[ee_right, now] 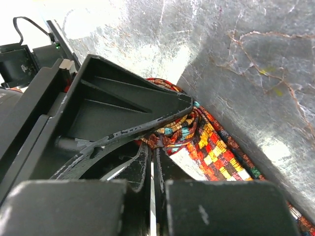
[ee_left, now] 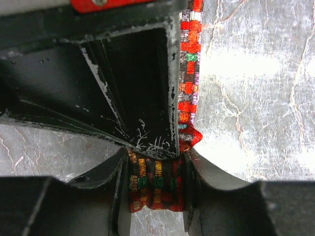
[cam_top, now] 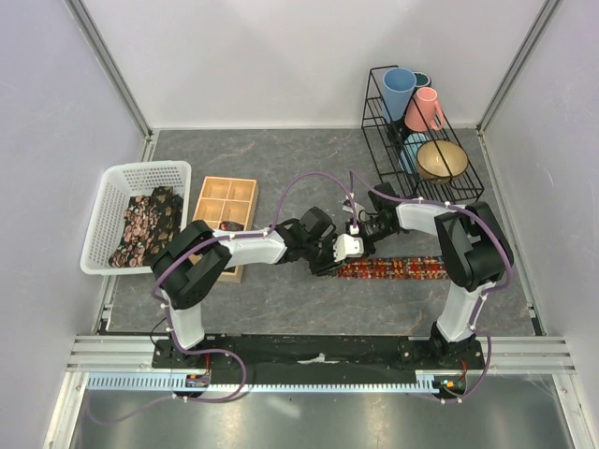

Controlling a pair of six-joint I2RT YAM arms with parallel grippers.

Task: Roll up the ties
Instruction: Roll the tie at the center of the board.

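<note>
Grey marbled table (cam_top: pixel 281 159): white plastic basket (cam_top: pixel 103 187) of dark floral ties (cam_top: pixel 145 224), left; wooden compartment tray (cam_top: pixel 225 199) beside it; black wire rack (cam_top: pixel 379 131) with cups (cam_top: pixel 398 89) and bowl (cam_top: pixel 442 159), far right. Red-orange patterned tie (cam_top: pixel 398 268) lies flat mid-table, its rolled end clamped by left gripper (ee_left: pixel 155 177); right gripper (ee_right: pixel 153 157) clenched, tips against roll

No writing, brand, number or sign can be read in any of the three views. The tie (cam_top: pixel 393 268) bears only a print of small coloured blocks, and the cups (cam_top: pixel 398 86) in the wire rack (cam_top: pixel 372 122) are plain.
</note>
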